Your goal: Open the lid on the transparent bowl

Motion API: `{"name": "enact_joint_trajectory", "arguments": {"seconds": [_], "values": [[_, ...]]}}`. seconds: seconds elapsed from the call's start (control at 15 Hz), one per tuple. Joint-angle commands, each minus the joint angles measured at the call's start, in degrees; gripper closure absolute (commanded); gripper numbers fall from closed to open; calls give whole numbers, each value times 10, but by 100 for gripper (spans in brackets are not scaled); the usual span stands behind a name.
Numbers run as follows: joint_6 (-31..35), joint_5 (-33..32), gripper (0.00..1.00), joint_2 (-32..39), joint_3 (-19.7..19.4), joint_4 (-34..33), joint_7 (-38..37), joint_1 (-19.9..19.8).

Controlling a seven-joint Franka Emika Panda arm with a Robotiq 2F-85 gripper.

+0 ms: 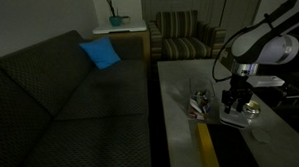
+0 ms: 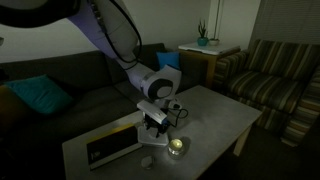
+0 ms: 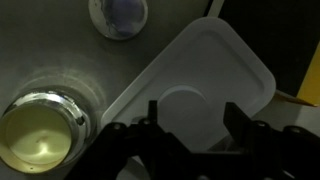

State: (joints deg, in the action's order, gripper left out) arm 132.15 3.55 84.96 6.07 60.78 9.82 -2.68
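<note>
The lid (image 3: 205,70) is a pale white rounded square with a raised round centre, and it lies flat right below my gripper (image 3: 195,113). Both dark fingers (image 3: 152,112) stand wide apart above it, one on each side of the round centre, with nothing clamped between them. In both exterior views the gripper (image 1: 237,98) (image 2: 155,126) points straight down over the pale lid (image 1: 234,119) on the grey table. I cannot make out the transparent bowl; whatever is under the lid is hidden.
A shiny gold-tinted round tin (image 3: 40,135) (image 2: 177,146) stands close beside the lid. A small pale round object (image 3: 118,15) lies a little further off. A flat box with a yellow edge (image 2: 112,145) lies on the table (image 2: 215,112). A dark sofa (image 1: 70,106) flanks it.
</note>
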Motion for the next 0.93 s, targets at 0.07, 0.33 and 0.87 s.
{"name": "enact_joint_trajectory", "arguments": {"seconds": [0.07,0.33,0.87], "values": [[-8,24,0,0,9,-2,0,-15],[-8,37,0,-2,13,-17,9,-27],[-52,28,0,-24,-5,-59,-14,-33]]}}
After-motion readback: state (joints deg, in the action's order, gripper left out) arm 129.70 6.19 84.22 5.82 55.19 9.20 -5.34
